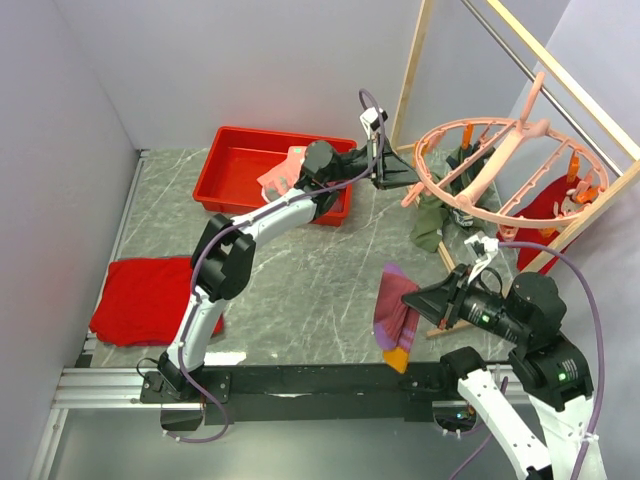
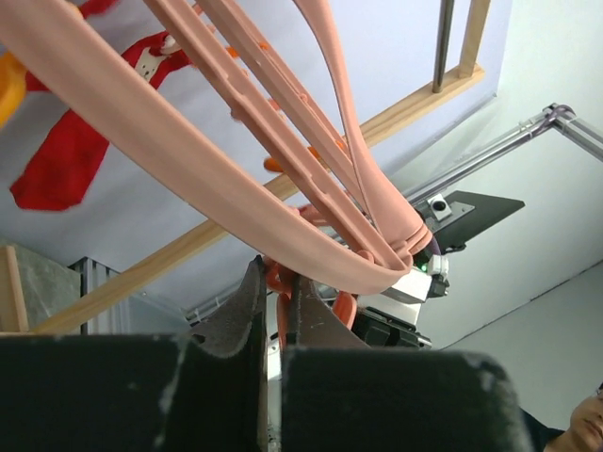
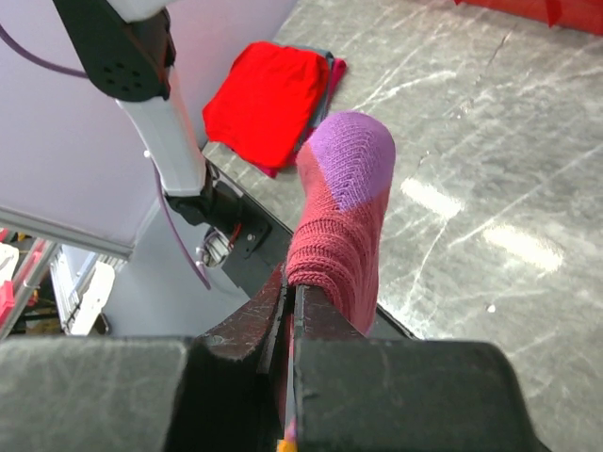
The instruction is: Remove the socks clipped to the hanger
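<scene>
The round pink hanger (image 1: 530, 127) hangs from the wooden rail at the right. My left gripper (image 1: 405, 180) is shut on a pink clip (image 2: 281, 309) at the ring's left edge, under the pink rim (image 2: 236, 202). My right gripper (image 1: 405, 297) is shut on the cuff of a maroon sock with a purple heel (image 1: 394, 312), held free above the table, also in the right wrist view (image 3: 344, 217). An olive green sock (image 1: 430, 222) and a red sock (image 1: 540, 205) hang from the ring. A pink sock with mint patches (image 1: 285, 170) lies in the red bin.
A red bin (image 1: 235, 170) stands at the back. A flat red cloth (image 1: 145, 295) lies at the near left, also in the right wrist view (image 3: 264, 89). The wooden-framed rail (image 1: 410, 75) rises at the right. A marble tabletop (image 1: 310, 270) lies between the arms.
</scene>
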{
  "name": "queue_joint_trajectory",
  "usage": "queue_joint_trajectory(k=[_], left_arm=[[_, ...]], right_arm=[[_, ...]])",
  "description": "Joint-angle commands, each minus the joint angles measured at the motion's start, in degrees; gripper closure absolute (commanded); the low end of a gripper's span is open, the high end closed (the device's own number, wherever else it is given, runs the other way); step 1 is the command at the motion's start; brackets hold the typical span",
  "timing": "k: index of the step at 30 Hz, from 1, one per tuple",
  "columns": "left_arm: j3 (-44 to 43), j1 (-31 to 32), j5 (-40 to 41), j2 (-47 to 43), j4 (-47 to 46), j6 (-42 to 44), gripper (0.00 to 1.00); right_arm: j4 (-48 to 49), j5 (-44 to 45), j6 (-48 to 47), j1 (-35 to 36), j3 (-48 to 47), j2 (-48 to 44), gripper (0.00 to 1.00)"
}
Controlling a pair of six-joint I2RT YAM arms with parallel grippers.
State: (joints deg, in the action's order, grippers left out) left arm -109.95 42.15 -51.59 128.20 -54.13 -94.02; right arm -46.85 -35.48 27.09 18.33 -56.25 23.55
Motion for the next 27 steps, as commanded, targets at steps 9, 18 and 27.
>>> queue_joint_trajectory(k=[9, 18, 27], left_arm=[[4.1, -2.2, -0.2, -8.7, 21.9, 17.2, 0.21], [9.6, -7.8, 3.9, -18.7, 38.9, 29.5, 0.21], [21.0, -9.5, 9.9, -32.4, 54.0, 45.8, 0.2]], right_arm=[[-4.8, 4.3, -2.0, -0.2, -1.5, -2.0, 1.0], [-4.9, 5.1, -2.3, -0.1, -1.6, 0.4, 1.0], [-3.4, 4.4, -3.3, -0.1, -2.0, 3.4, 1.0]])
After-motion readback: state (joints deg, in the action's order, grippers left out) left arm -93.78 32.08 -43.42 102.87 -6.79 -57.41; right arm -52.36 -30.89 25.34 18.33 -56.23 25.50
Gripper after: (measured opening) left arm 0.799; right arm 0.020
